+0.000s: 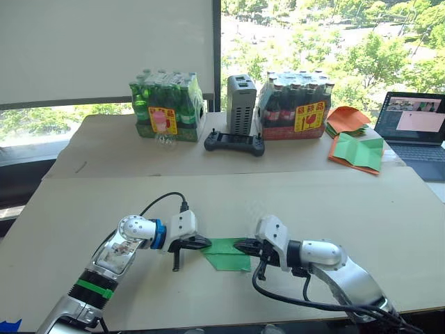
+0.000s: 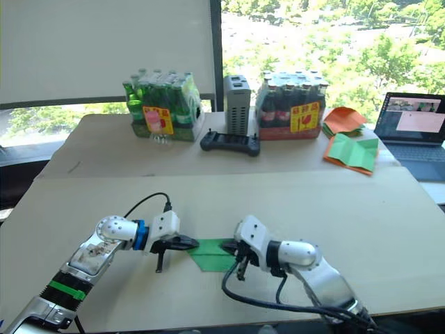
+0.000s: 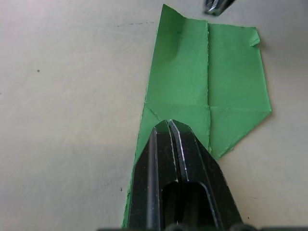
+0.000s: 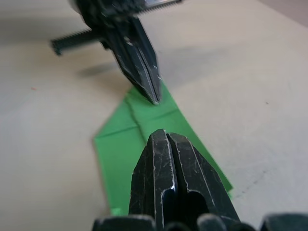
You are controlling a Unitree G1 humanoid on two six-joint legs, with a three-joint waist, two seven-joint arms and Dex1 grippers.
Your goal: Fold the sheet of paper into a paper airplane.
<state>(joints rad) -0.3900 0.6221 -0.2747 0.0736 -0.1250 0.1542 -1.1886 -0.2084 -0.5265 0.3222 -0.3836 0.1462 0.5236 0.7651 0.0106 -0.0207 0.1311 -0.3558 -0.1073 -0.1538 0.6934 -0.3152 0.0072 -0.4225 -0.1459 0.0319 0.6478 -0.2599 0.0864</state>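
Two grippers meet over the sheet of paper point(image 1: 228, 255), which lies flat on the near part of the table point(image 1: 348, 202), creased and partly folded. The left gripper point(image 1: 201, 242) has its jaws together, tip on the paper's left edge. The right gripper point(image 1: 242, 245), jaws also together, sits at the paper's right edge, a little above it.
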